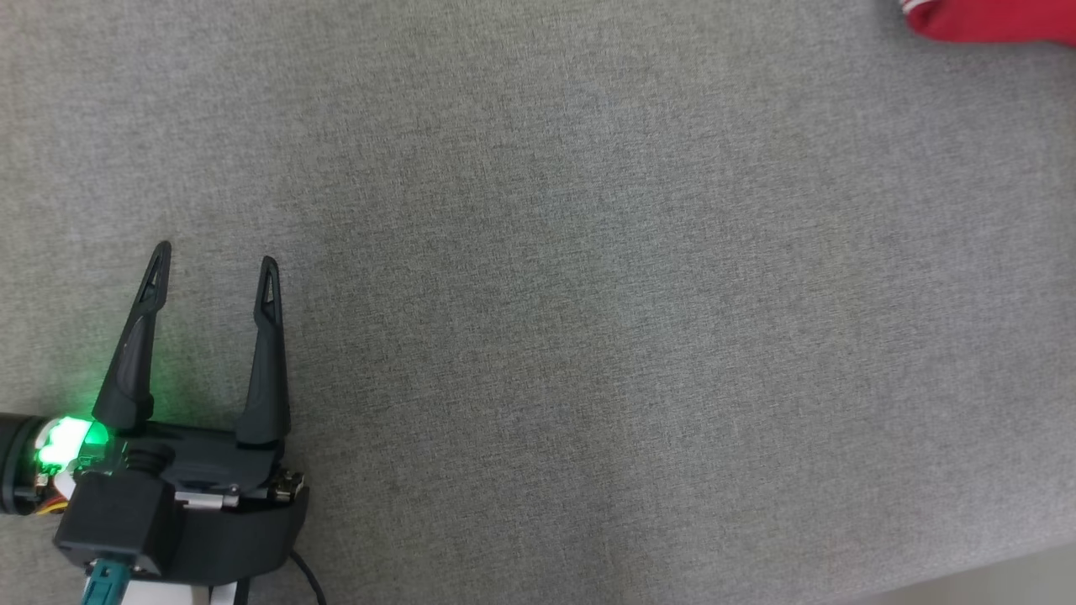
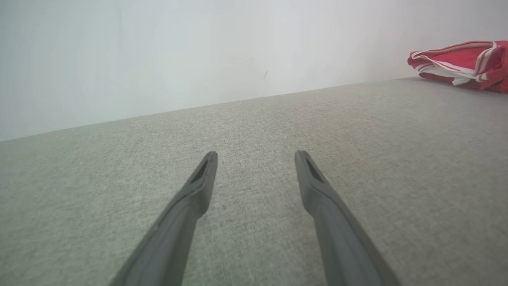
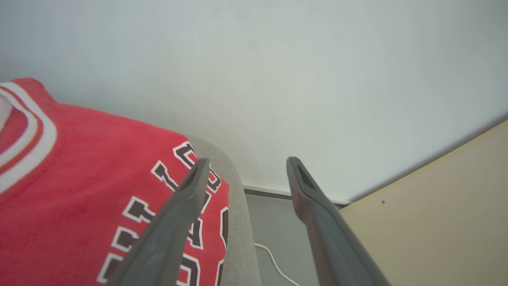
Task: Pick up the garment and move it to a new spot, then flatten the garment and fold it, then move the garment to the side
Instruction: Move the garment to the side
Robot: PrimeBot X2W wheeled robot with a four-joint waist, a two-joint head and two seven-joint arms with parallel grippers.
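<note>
Here, the head view shows the left gripper at lower left, level above the grey surface. Its two dark fingers point up the frame and stand wide apart with nothing between them. A green light glows at the wrist.

The garment, red with white trim, lies at the far upper right corner of this view, well apart from the left gripper.

Left wrist view: the left gripper hangs low over the surface with its jaws spread and empty. The garment sits bunched at upper right, near the white wall.

Right wrist view: the right gripper is angled over the rounded edge of the surface, its fingers parted and holding nothing. Its left finger crosses in front of the garment, whose black-and-white lettering shows; whether they touch cannot be told. Beyond the edge lie the floor, a white cable and a tan panel below the wall.
</note>
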